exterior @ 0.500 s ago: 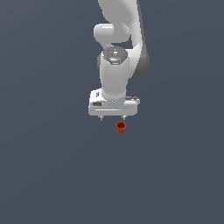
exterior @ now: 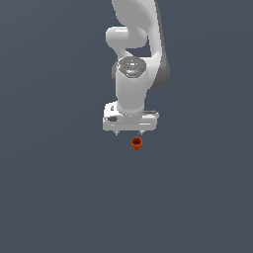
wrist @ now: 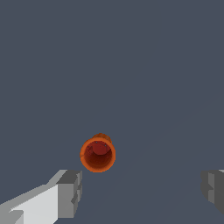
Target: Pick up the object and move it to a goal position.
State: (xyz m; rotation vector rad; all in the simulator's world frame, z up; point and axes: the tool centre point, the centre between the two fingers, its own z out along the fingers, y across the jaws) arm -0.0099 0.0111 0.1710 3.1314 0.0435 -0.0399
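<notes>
wrist view shows the gripper (wrist: 140,192) spread wide and empty, with the orange-red cup (wrist: 98,154) standing upright just ahead of the fingers (wrist: 70,192), nearer one than the other and outside the gap. this looks like the approach step. next the tool needs to shift forward over the cup, centre, then descend. against the earlier frame, little differs; the tool and cup sit alike.

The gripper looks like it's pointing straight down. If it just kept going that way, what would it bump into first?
Probably the bare grey floor. The gripper is open, and the small orange cup sits off toward one finger, not centred, so that finger might clip it.
</notes>
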